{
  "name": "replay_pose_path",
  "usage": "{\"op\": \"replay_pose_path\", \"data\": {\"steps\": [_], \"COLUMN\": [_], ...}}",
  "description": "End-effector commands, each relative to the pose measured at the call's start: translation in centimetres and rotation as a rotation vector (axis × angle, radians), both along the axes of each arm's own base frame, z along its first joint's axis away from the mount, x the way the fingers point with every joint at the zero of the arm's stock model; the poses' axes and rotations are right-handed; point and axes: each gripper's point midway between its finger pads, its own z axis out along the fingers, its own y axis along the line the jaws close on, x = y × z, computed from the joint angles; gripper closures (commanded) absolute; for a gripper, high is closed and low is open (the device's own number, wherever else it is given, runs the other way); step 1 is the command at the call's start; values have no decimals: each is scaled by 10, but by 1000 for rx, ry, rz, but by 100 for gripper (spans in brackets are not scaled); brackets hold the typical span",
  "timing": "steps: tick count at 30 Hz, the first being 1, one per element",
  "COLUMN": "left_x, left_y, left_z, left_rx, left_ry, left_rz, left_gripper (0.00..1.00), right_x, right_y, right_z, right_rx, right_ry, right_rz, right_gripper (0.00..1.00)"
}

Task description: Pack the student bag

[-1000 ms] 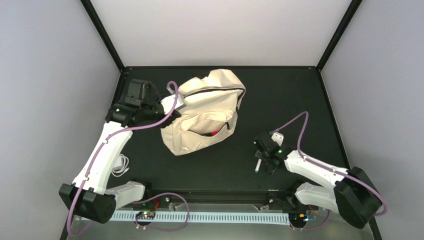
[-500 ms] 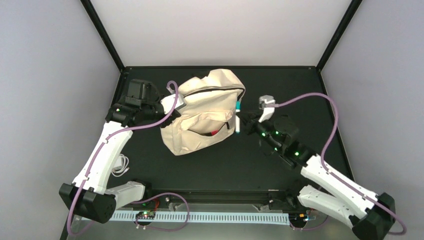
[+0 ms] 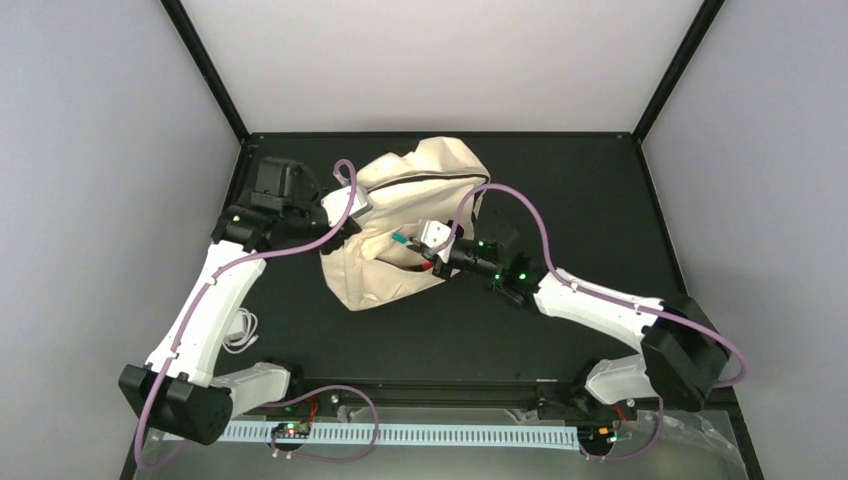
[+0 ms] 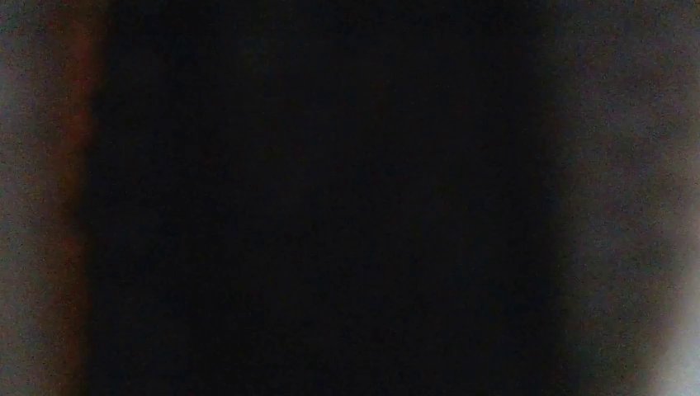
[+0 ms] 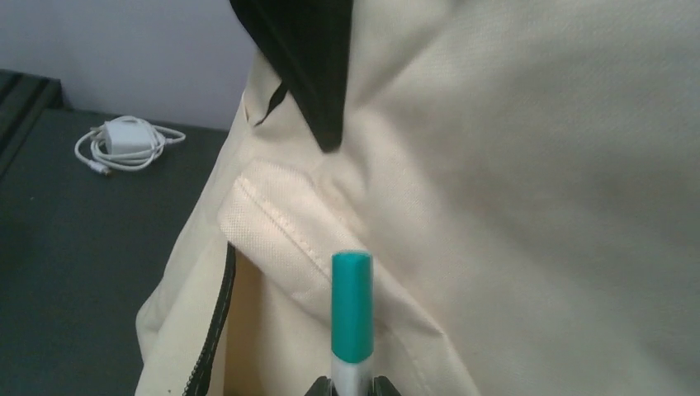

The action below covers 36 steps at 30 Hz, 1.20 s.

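The student bag, cream-beige fabric with dark zippers, lies at the table's centre-left. My left gripper is shut on its upper left edge; the left wrist view is almost wholly dark. A white marker with a teal cap is held over the bag's front pocket, with my right gripper shut on its barrel. In the right wrist view the marker points up from the gripper against the bag's fabric, beside the pocket's zipper edge. Something red shows inside the pocket.
A coiled white charger cable lies on the table left of the bag, by the left arm, and shows again as the cable in the right wrist view. A black finger of my left gripper shows over the bag's upper fabric.
My right arm carried the marker from the table's right front across to the bag and now holds it over the front pocket. The left arm and the bag have stayed put.
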Motion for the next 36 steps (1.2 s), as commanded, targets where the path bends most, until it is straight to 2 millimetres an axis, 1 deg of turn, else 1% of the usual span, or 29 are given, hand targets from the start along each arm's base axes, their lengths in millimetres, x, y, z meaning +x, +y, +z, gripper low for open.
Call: {"op": "replay_pose_path", "data": {"steps": [1,2,3,4,5,6,8,9,10,12,15,17,19,21,22,24,25,30,32,36], "left_x": [8,8,8,9,9,9,9,9,9,10,11,11,11,10,10,9,9,7,6,3], "left_y": [1,1,1,1,1,1,1,2,2,2,2,2,2,1,2,2,1,2,3,4], "left_z": [10,10,10,9,9,9,9,9,9,8,7,6,7,7,8,7,7,4,4,2], "left_rx": [-2,-2,-2,0,0,3,4,5,5,8,10,11,10,11,12,12,12,18,20,32], "left_ry": [-15,-14,-13,-13,-13,-13,-15,-17,-18,-17,-15,-14,-17,-22,-24,-22,-22,-16,-18,-20], "left_rz": [27,26,25,25,24,26,25,27,27,26,27,25,21,16,15,13,12,11,9,0], "left_gripper": [98,98,98,99,98,98,99,99,98,98,98,99,99,99,98,99,98,98,99,98], "right_x": [-2,-2,-2,-2,-2,-3,-6,-8,-11,-22,-33,-33,-26,-13,-2,10,18,45,57,75], "right_y": [12,12,12,11,11,9,6,3,0,-9,-22,-35,-54,-72,-80,-87,-85,-77,-77,-73], "right_z": [9,12,15,18,21,22,30,39,52,85,126,144,154,153,152,145,140,126,121,111], "right_rx": [-62,-59,-56,-58,-63,-75,-86,-71,-47,12,39,29,27,23,20,-16,-47,-135,-146,-170], "right_ry": [-169,-174,-182,-190,-196,-198,-185,-174,-155,-113,-51,-41,-46,-57,-61,-54,-54,-125,-125,-113], "right_rz": [74,72,70,71,72,75,72,66,64,67,57,25,-15,-69,-104,-114,-117,-133,-139,-137], "right_gripper": [80,74,65,54,47,43,38,36,35,29,20,16,13,8,6,2,1,1,3,12]}}
